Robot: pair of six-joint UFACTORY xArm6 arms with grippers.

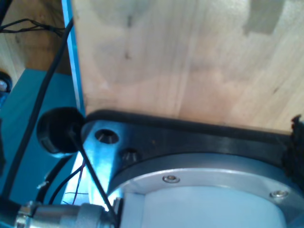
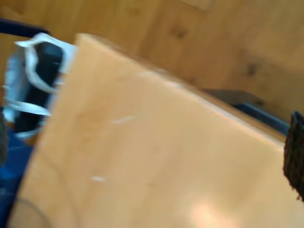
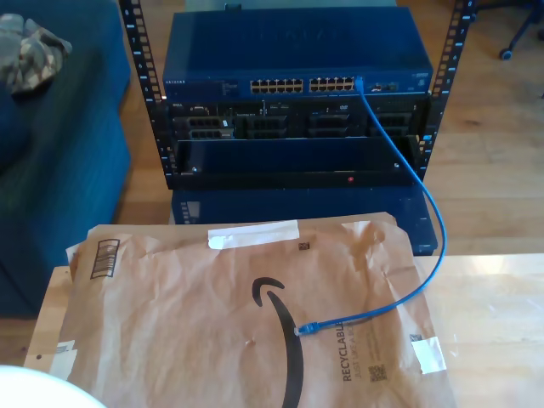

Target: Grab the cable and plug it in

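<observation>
Neither of my grippers gave away how its jaws stood. My first gripper's camera looked past a metal flange [image 1: 199, 190] with bolt heads, set on a black base plate [image 1: 190, 135] against a pale wooden surface [image 1: 190, 57]; a dark scrap [image 1: 297, 142] showed at the frame's right edge, too little for me to tell open from closed. My second gripper's camera saw a blurred wooden tabletop [image 2: 156, 156], with one black ribbed pad [image 2: 294, 154] at the right edge of the frame, and again I could not tell the state of the jaws.

In the exterior view, the cable [image 3: 429, 229] ran from the upper right of the frame. One end sat plugged into a port at the right end of the row on the blue network switch [image 3: 293, 55] at the top of the rack [image 3: 297, 102]. From there it dropped down the rack's front, curved out toward the exterior view's right, and swept back left. Its free plug [image 3: 306, 328] lay on the brown paper mailer [image 3: 212, 323], just right of the printed black arrow, in the lower middle of the frame. That mailer covered most of the wooden table [image 3: 501, 331]. A dark blue sofa [image 3: 59, 153] stood at the exterior view's left.
</observation>
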